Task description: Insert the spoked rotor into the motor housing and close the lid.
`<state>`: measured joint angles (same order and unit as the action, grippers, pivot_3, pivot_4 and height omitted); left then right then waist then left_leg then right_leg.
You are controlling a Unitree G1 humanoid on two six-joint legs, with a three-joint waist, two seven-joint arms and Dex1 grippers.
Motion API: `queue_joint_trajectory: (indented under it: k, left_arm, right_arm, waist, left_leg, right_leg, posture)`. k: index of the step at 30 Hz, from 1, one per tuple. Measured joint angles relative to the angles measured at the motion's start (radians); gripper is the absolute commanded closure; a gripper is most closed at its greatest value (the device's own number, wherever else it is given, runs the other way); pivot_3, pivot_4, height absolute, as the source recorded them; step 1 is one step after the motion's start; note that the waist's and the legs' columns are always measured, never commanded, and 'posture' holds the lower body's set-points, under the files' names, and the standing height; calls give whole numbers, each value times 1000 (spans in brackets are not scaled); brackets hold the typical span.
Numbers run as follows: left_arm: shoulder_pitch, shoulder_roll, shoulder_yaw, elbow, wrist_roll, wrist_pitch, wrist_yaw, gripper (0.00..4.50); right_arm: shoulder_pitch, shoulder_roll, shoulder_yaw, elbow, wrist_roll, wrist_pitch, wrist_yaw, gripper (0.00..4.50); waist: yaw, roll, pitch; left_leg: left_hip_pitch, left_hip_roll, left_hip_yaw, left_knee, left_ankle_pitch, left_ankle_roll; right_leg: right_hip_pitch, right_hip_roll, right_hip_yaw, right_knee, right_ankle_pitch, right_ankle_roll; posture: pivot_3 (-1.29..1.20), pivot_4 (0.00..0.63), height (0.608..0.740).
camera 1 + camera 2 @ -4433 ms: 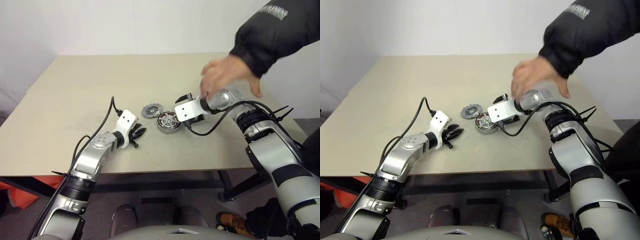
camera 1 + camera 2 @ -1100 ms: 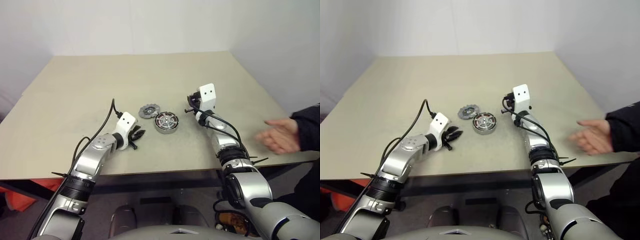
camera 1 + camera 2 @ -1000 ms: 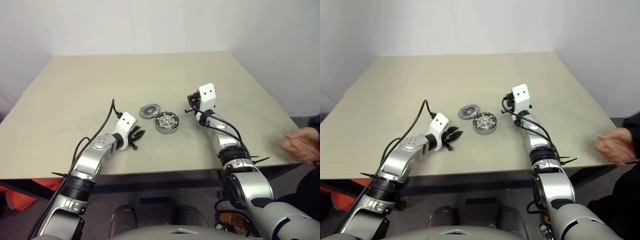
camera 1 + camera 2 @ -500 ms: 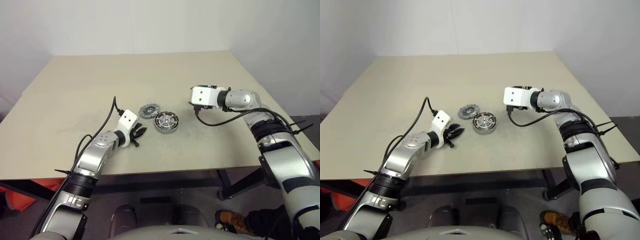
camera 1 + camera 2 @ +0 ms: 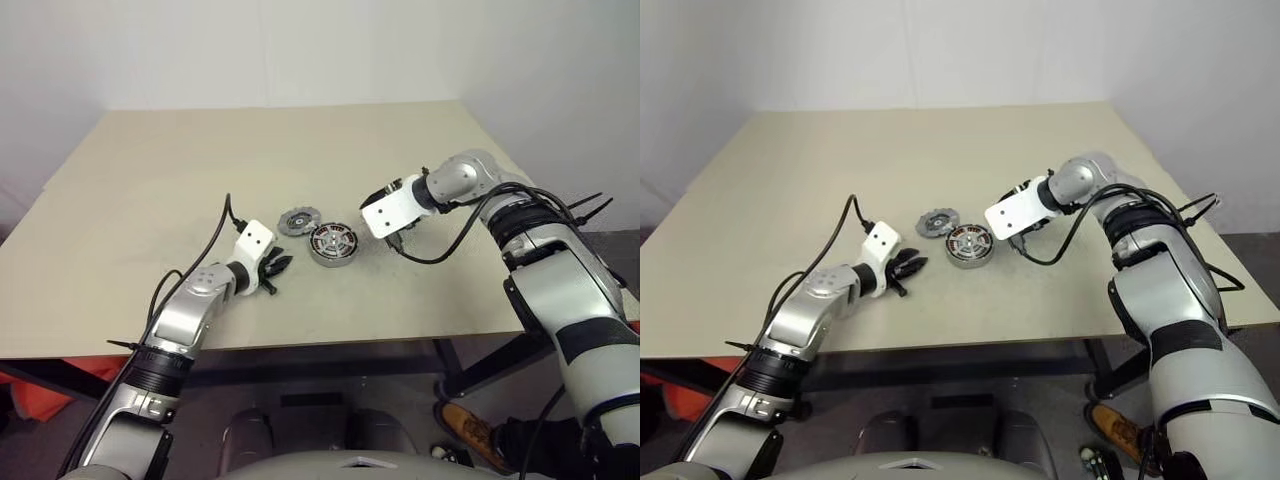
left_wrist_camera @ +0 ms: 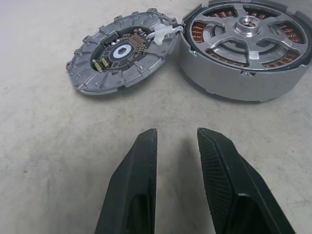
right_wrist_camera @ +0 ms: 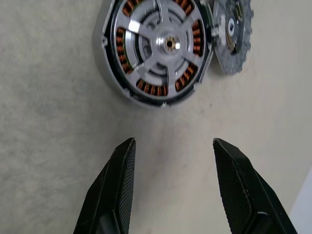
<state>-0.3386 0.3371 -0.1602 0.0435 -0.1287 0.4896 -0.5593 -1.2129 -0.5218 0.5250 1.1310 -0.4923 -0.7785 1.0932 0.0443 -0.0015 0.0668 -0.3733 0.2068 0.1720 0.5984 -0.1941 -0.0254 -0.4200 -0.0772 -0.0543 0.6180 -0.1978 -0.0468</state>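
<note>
The motor housing (image 5: 332, 243) lies flat on the table, copper windings showing round its inside. The shiny spoked rotor (image 6: 246, 30) sits inside it, hub up. The lid (image 5: 298, 221), a dull grey notched disc, lies flat against the housing's left side with its inner face up. My left gripper (image 6: 176, 131) rests low on the table just left of and nearer than both parts, its fingers a narrow gap apart and empty. My right gripper (image 7: 174, 142) hangs above the table just right of the housing (image 7: 158, 48), pointing down, part open and empty.
Everything lies on a beige table (image 5: 150, 170) whose front edge (image 5: 300, 345) runs close below the arms. A black cable (image 5: 215, 235) loops up from the left wrist, and another (image 5: 450, 245) hangs from the right wrist.
My right arm swung round from pointing away to pointing down beside the housing, and its fingers closed partway. A person's hand at the right edge has left the view. The left arm kept still.
</note>
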Motion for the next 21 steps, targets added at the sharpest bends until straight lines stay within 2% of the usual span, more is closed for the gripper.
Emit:
queue_joint_trajectory:
  k: [3,15,21]
  left_arm:
    - [0,0,0,0,0,1,0,3104]
    - [0,1,0,-1,0,3,1,3104]
    - [0,0,0,-1,0,2,2,3104]
  right_arm:
    - [-13,13,14,11,-23,-21,-18,156]
    - [-44,11,79,21,-89,-178,26,156]
    - [-59,30,101,39,-117,-198,22,156]
  waist:
    - [0,0,0]
    - [0,0,0]
    - [0,0,0]
  left_leg:
    - [0,0,0,0,0,0]
    - [0,0,0,0,0,0]
    - [0,0,0,1,0,0]
  right_leg:
    - [0,0,0,0,0,0]
    - [0,0,0,1,0,0]
    - [0,0,0,2,0,0]
  posture:
    - [0,0,740]
    - [0,0,740]
    - [0,0,740]
